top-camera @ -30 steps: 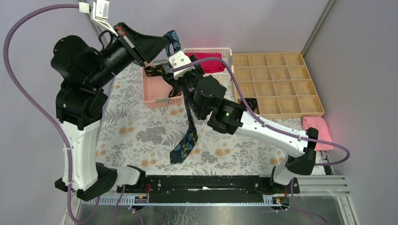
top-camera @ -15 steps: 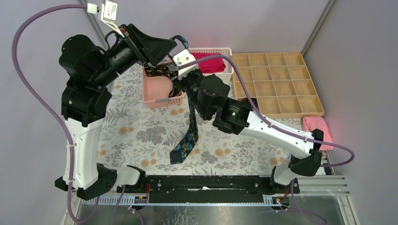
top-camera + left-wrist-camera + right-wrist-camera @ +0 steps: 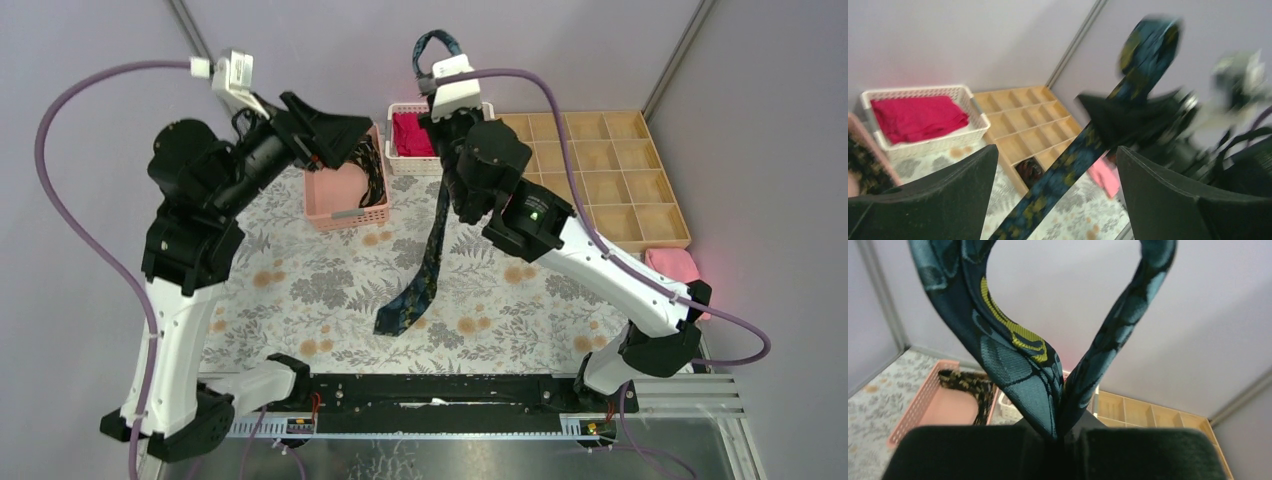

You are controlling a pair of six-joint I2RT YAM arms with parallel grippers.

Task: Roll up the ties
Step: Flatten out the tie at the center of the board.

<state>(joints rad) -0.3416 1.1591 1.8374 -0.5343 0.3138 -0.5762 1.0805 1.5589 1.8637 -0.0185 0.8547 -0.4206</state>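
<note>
A blue-teal patterned tie [image 3: 432, 240] hangs from my right gripper [image 3: 438, 72], which is raised high near the back wall and shut on it. A short loop of the tie [image 3: 1013, 360] stands above the shut fingers, and its wide end rests on the floral cloth [image 3: 398, 315]. My left gripper [image 3: 355, 135] is open and empty over the pink basket [image 3: 335, 195]. In the left wrist view the tie [image 3: 1083, 150] crosses beyond the spread fingers [image 3: 963, 190]. A gold-brown tie [image 3: 374, 172] lies in the pink basket. A dark rolled tie [image 3: 1030, 171] sits in a tray compartment.
A white basket [image 3: 400, 165] with a folded red cloth [image 3: 412, 135] stands at the back. A wooden compartment tray [image 3: 610, 180] lies at the back right, with a pink towel [image 3: 680, 270] just in front of it. A floral cloth [image 3: 300, 280] covers the table.
My left gripper opened, let go of the tie and moved down a little. My right gripper shut on the tie and lifted it up toward the back wall.
</note>
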